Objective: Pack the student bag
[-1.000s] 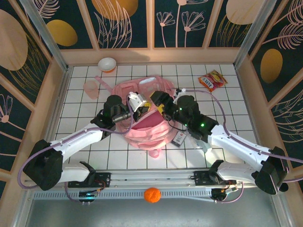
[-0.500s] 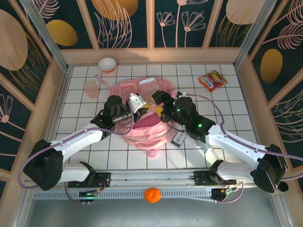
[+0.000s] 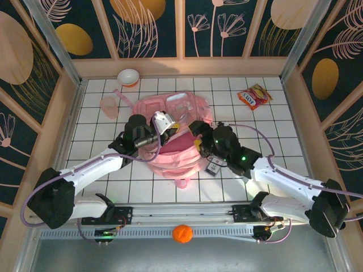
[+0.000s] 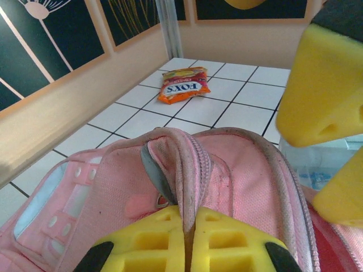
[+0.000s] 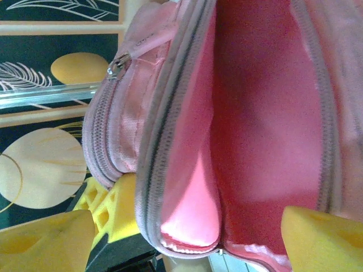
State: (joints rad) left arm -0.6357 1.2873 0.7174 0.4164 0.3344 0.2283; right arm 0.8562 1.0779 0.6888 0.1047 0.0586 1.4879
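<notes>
Top external: student bag (image 3: 170, 161) mid-table, mouth open. L gripper (image 3: 168, 126) pinched shut on the bag's edge; R gripper (image 3: 197, 135) spread wide, empty, at the mouth. Inside looks empty. Unpacked: snack packet (image 3: 254, 96) at bag's 2 o'clock, cup (image 3: 108, 105) at 10. Early stage, prob.

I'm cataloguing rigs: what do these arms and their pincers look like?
The left arm and right arm have white links, black joints and looping purple cables; green lights glow on the right one. Pincer fingers are chunky yellow blocks with moulded recesses.
</notes>
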